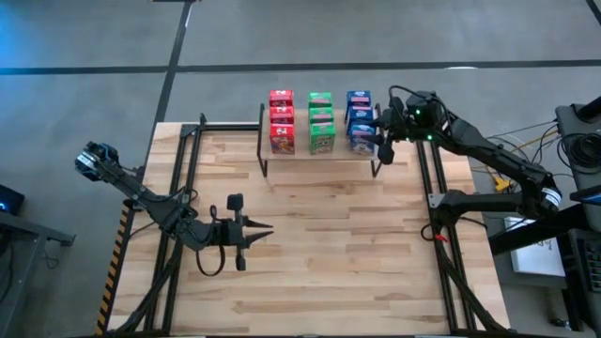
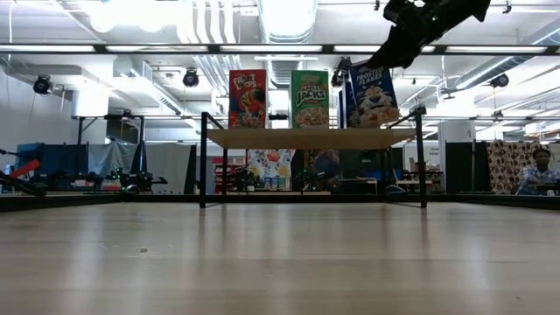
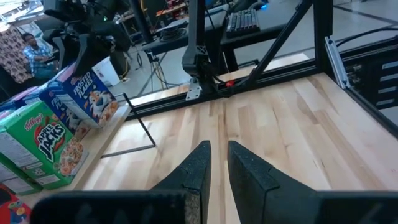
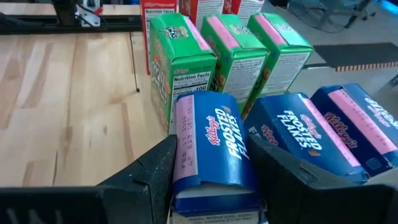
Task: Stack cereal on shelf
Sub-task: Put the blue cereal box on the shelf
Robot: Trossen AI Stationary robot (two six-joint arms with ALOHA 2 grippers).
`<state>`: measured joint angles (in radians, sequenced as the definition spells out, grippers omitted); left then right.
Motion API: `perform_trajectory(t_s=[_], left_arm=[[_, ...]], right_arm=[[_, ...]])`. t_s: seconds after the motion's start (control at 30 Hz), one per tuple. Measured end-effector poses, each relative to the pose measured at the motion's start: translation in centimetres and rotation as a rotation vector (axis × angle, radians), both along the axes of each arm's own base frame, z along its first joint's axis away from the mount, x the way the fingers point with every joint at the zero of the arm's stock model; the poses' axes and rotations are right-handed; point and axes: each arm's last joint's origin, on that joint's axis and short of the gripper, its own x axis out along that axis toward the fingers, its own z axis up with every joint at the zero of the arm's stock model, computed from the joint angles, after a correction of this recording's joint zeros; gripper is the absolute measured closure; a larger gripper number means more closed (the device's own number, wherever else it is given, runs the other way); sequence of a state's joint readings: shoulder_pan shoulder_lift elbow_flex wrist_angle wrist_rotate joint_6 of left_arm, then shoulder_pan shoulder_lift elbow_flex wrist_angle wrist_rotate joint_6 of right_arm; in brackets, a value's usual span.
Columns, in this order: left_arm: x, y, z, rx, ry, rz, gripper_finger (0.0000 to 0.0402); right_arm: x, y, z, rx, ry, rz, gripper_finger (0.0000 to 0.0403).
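Note:
The shelf (image 1: 300,156) stands at the table's far middle, with three red (image 1: 282,122), three green (image 1: 321,122) and three blue (image 1: 359,105) cereal boxes upright on its plank (image 2: 306,138), in three rows. My right gripper (image 1: 381,141) is at the shelf's right end, shut on the nearest blue box (image 4: 211,149). My left gripper (image 1: 267,228) is shut and empty, high over the table left of centre, pointing toward the right edge; it also shows in the left wrist view (image 3: 217,152). My right gripper pinches the nearest blue box between its two fingers (image 4: 155,171), one on the face toward the table's near edge and one on the opposite face beside the second blue box, at the box's upper right edge (image 4: 214,186). The fingers slant down from the table's right. The box stands with its bottom (image 2: 372,125) on the plank.
Black frame rails run along the table's left (image 1: 174,207) and right (image 1: 437,207) sides. Bare wooden tabletop (image 1: 329,244) lies in front of the shelf. A person (image 2: 538,171) sits in the room behind at the right.

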<state>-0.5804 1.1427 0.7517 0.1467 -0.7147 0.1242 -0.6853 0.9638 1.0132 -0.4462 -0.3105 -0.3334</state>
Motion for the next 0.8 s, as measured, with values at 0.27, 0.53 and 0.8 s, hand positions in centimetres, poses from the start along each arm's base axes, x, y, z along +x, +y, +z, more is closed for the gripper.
perform_trajectory(t_s=[0.27,0.53,0.8], left_arm=[[0.0,0.0,0.0,-0.02,-0.003,0.004,0.0365],[0.0,0.0,0.0,-0.02,-0.003,0.004,0.0365],[0.0,0.0,0.0,-0.032,-0.006,0.006,0.0365]], right_arm=[[-0.1,0.1,0.7,0.026,-0.017,-0.015,0.0225],[-0.2,0.5,2.7,0.062,-0.059,-0.026,0.0225],[0.0,0.7,0.6,0.106,0.016,-0.014,0.0225]])
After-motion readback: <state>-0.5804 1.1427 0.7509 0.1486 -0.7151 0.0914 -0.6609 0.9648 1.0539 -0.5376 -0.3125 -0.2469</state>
